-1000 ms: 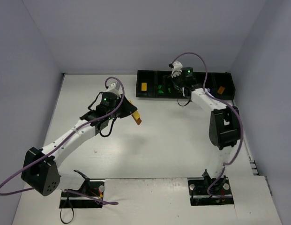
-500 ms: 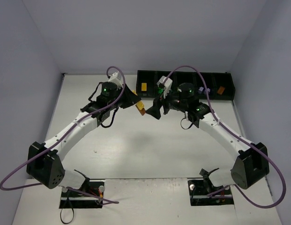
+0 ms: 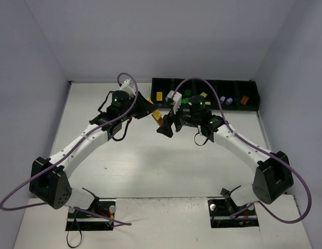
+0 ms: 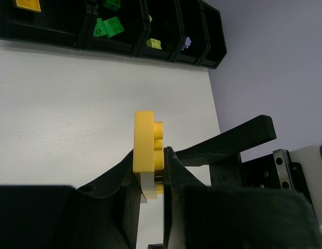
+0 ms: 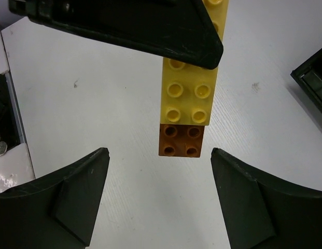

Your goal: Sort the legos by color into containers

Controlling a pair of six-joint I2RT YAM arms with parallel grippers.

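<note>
Here, my left gripper (image 4: 150, 155) clamps the yellow brick (image 4: 144, 139); its attached orange-brown brick (image 5: 181, 140) faces my right gripper (image 5: 156, 154), jaws apart.

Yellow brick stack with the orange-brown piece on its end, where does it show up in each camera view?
Top external: the stack is mid-table, at the tip of the left gripper.
Left wrist: centre of frame, seen edge-on, yellow side showing.
Right wrist: upper centre, orange-brown end lowest.
Shared landmark: the left gripper, clamped on the stack in all three views.
</note>
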